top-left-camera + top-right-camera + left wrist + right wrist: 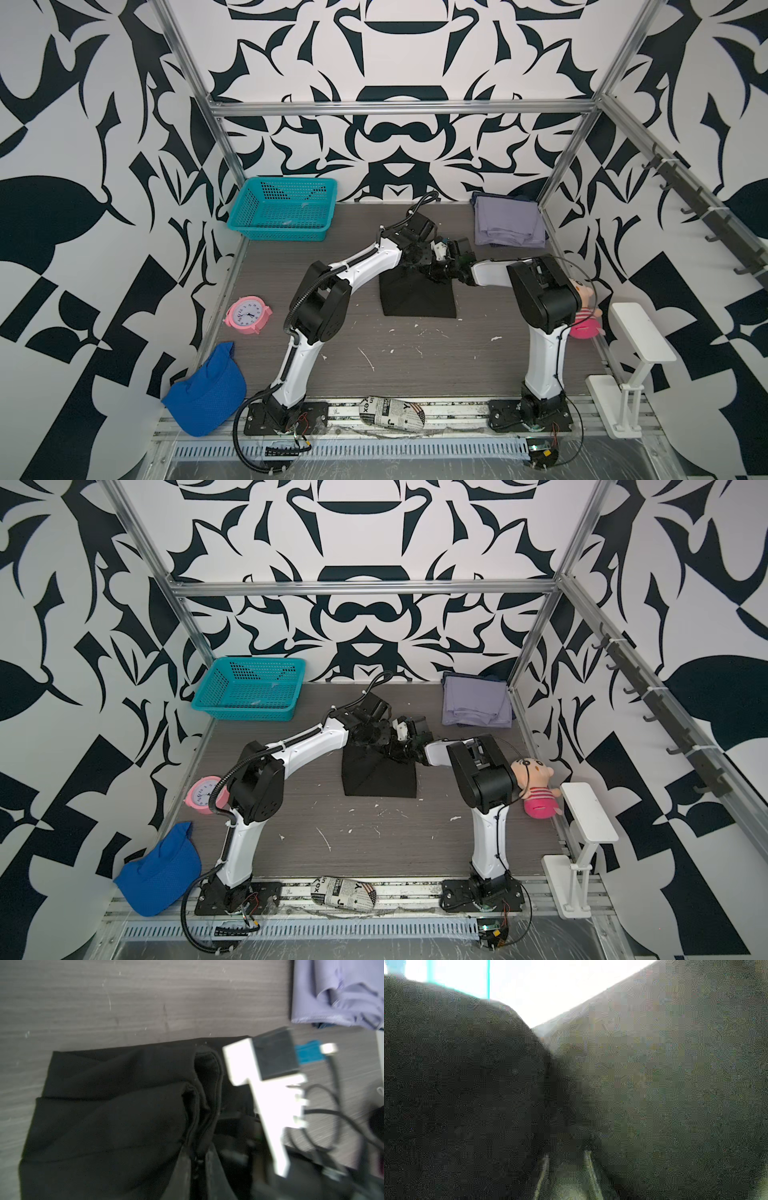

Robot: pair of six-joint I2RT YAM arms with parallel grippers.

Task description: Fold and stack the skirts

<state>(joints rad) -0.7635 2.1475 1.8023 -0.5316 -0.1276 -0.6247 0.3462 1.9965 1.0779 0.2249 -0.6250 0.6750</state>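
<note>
Grippers meet at the black skirt (pixel 415 299), which lies right of the teal basket (pixel 278 233), nearer the front. The left gripper (pixel 198 1167) pinches its fold. The right gripper (pixel 568 1171): I cannot tell.

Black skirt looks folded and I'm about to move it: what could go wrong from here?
1. The left gripper pinches only the layered folds in the middle of the black skirt; the folds may fall open on lifting.
2. The right gripper sits close beside it; the two could knock.
3. The right wrist view shows only dark blur, so its grip is unverifiable.
</note>
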